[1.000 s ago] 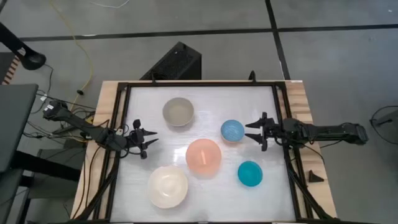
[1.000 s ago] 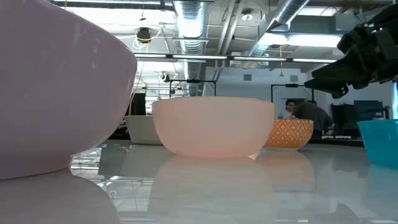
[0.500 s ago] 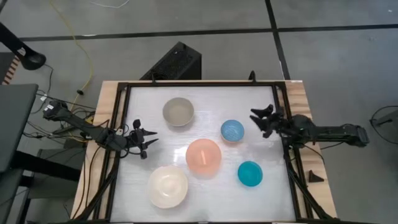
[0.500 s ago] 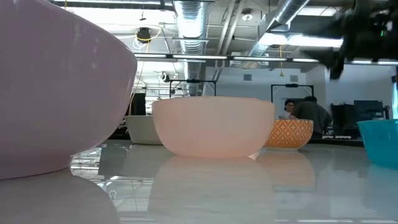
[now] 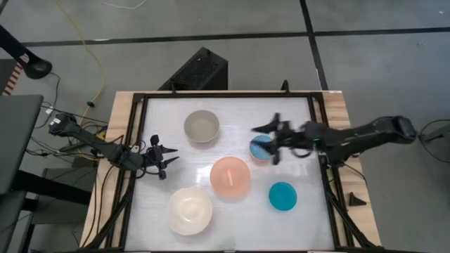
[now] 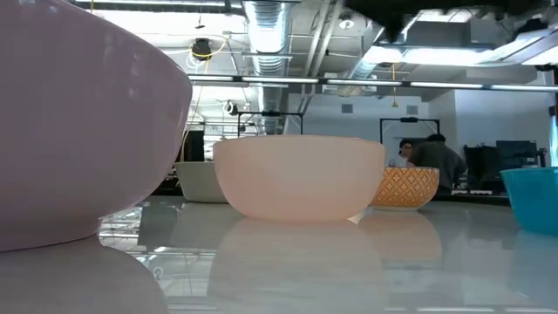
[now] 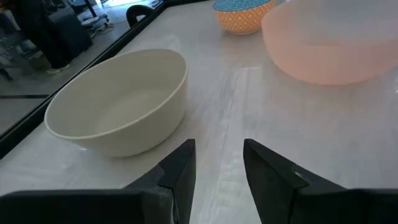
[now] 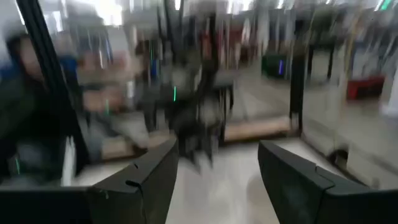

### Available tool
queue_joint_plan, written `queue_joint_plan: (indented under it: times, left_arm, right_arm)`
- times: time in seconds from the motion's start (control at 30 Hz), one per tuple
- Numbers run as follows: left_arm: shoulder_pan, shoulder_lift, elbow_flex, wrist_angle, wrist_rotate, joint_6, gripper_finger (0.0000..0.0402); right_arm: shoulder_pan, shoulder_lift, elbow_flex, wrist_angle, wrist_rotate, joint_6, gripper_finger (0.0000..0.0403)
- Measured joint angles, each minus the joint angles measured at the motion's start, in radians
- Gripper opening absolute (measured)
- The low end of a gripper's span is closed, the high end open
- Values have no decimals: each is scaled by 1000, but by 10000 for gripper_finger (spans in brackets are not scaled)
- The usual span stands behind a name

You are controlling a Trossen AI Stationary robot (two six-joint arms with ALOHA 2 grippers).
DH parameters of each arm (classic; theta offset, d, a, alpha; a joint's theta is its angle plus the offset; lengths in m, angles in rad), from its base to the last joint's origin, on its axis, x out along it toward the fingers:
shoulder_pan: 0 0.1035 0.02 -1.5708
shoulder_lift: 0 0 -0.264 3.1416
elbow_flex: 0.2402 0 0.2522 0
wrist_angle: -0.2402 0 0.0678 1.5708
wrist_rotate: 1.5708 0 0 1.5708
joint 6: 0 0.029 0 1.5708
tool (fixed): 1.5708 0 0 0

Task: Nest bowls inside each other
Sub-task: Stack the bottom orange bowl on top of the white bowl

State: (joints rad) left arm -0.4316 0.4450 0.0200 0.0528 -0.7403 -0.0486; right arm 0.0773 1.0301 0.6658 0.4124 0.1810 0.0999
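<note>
Your right gripper (image 5: 272, 145) hangs with its fingers spread wide, gripping nothing, over the small round light blue bowl (image 5: 260, 147) at the table's right centre. Left of that bowl sit the large salmon-pink bowl (image 5: 230, 176), the large cream-white bowl (image 5: 189, 210) and the medium grey-beige bowl (image 5: 202, 126); the small teal bowl (image 5: 283, 196) lies right, all separate. Your left gripper (image 5: 163, 160) waits at the left edge, fingers parted and empty.
</note>
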Motion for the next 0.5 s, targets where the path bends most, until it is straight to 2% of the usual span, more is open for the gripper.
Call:
queue_joint_plan:
  times: [0.17, 0.3, 0.4, 0.5]
  left_arm:
    - [0, 0, 0, -1, 0, 0, 125]
    - [0, 0, 0, -1, 0, 0, 125]
    - [0, 0, 0, -1, 0, 0, 125]
    - [0, 0, 0, -1, 0, 0, 125]
  right_arm:
    - [36, 264, 313, -380, 4, 2, 255]
    - [39, 463, 527, -712, 81, 30, 255]
    - [24, 586, 636, -875, 95, 34, 255]
    - [-3, 694, 693, -960, 95, 38, 255]
